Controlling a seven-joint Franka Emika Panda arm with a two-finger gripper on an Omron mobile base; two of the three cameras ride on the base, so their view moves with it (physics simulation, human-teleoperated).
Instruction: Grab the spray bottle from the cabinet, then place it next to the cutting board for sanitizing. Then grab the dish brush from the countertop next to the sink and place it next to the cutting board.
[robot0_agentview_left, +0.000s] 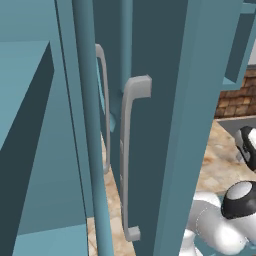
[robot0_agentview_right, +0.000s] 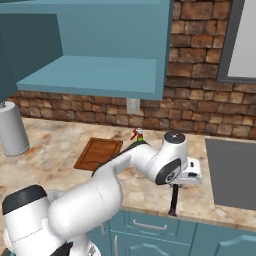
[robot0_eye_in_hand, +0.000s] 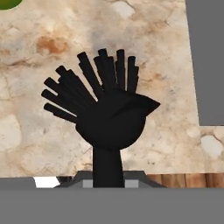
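My gripper (robot0_agentview_right: 177, 184) is shut on the handle of the black dish brush (robot0_agentview_right: 173, 201), which hangs down from it over the tan countertop (robot0_agentview_right: 60, 145), left of the sink. In the hand view the dish brush (robot0_eye_in_hand: 109, 113) points away from me with its bristles fanned out, and its handle runs down between my gripper's (robot0_eye_in_hand: 108, 182) fingers. The wooden cutting board (robot0_agentview_right: 98, 153) lies on the counter to the left of the arm. Just right of the board, partly behind the arm, stands the spray bottle (robot0_agentview_right: 138, 134) with its red trigger. The open teal cabinet (robot0_agentview_right: 100, 75) hangs above.
The grey sink (robot0_agentview_right: 231, 172) lies to the right of the gripper and also as the grey sink (robot0_eye_in_hand: 205, 61). A grey roll (robot0_agentview_right: 12, 129) stands at the counter's far left. An open cabinet door with a grey handle (robot0_agentview_left: 127, 155) blocks much of the left base view.
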